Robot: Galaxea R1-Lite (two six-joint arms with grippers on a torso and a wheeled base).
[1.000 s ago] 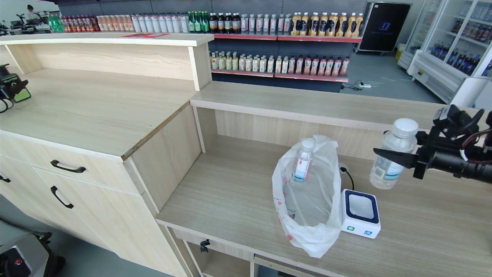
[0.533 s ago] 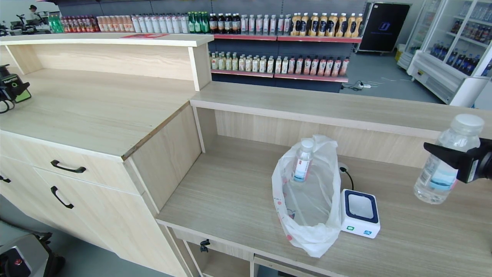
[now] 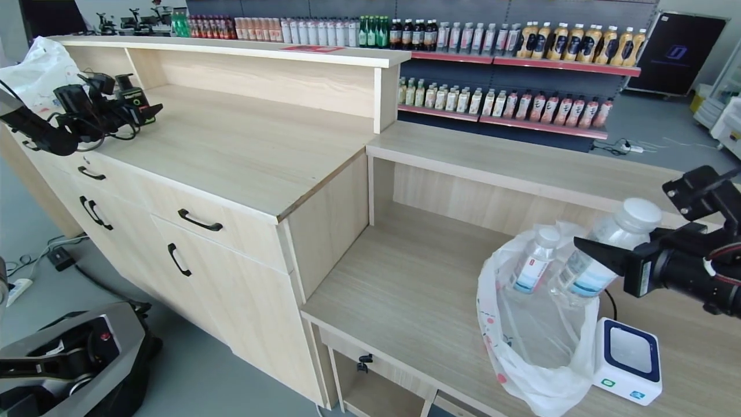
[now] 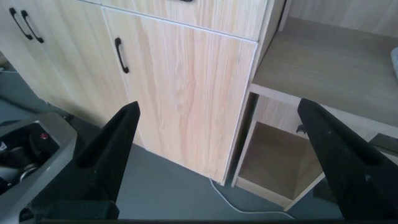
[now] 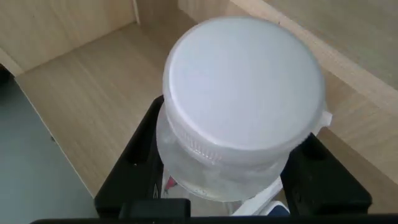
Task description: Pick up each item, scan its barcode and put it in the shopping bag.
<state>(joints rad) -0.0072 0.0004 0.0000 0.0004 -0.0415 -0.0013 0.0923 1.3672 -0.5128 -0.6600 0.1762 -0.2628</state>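
shop shelves lined with drink bottles run across the back at 12 o'clock, and in front of them stands a pale wooden counter with drawers and black handles. its lower desk steps down toward 4 o'clock.

on that lower desk sits the shopping bag, white and translucent, with its mouth open upward. a small bottle with a white cap and a red-and-blue label stands upright inside it, against the bag's far wall. just beside the bag, at its 4 o'clock, is a white scanner with a dark blue frame around its window. a black cable runs off behind it.

the right gripper comes in from 3 o'clock, over the desk. its black fingers are closed on either side of a clear water bottle with a wide white cap, gripping it at the shoulder just under the cap. the bottle tilts, cap toward 1 o'clock, and hangs at the bag's mouth on the side at 2 o'clock. its base overlaps the rim, and i cannot tell whether it is inside yet. from the right wrist the cap faces the camera, with a black finger on each side.

the left gripper is well apart from all this, out at 10 o'clock over the upper counter's end. its jaws are spread wide with nothing between them, and the cupboard doors lie below. a second white bag sits beyond that arm at the counter's far corner.
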